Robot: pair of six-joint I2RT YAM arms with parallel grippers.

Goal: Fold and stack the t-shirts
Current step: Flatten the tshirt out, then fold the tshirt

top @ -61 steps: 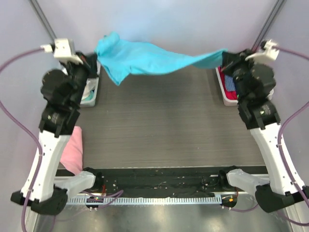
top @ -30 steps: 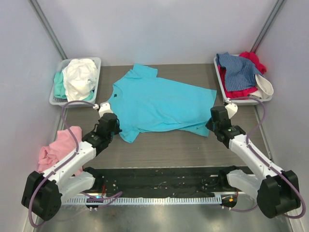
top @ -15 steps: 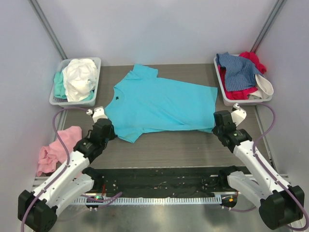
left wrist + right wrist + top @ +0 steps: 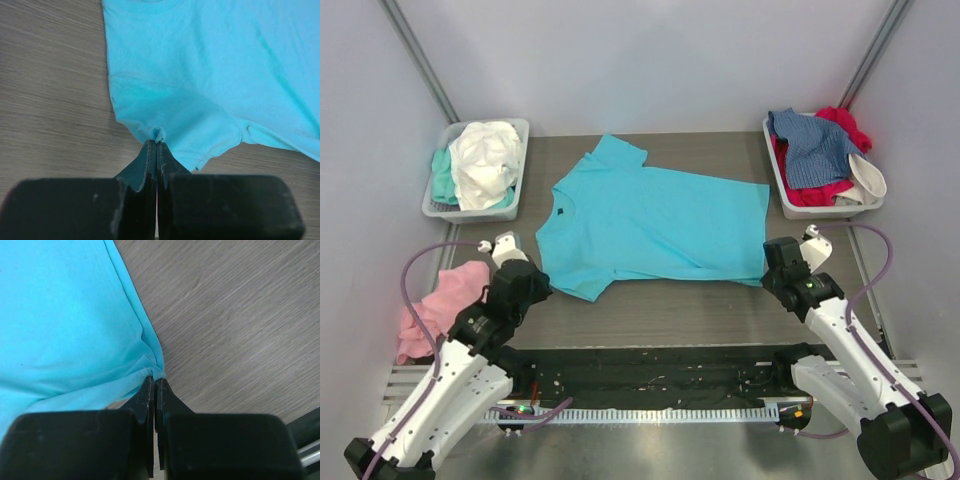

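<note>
A bright turquoise t-shirt lies spread flat on the middle of the table, neck to the left and hem to the right. My left gripper is shut on its near left edge by the sleeve; the left wrist view shows a small pinch of turquoise t-shirt at the left gripper's tips. My right gripper is shut on the near right hem corner. In the right wrist view the turquoise t-shirt bunches where the right gripper holds it.
A grey tray at the back left holds a white t-shirt and a mint one. A second tray at the back right holds denim-blue and red shirts. A pink t-shirt lies crumpled at the left table edge.
The shirt, held stretched in the air two seconds ago, now lies on the table. Over the last second both grippers drew back toward the near edge, pulling it flatter.
</note>
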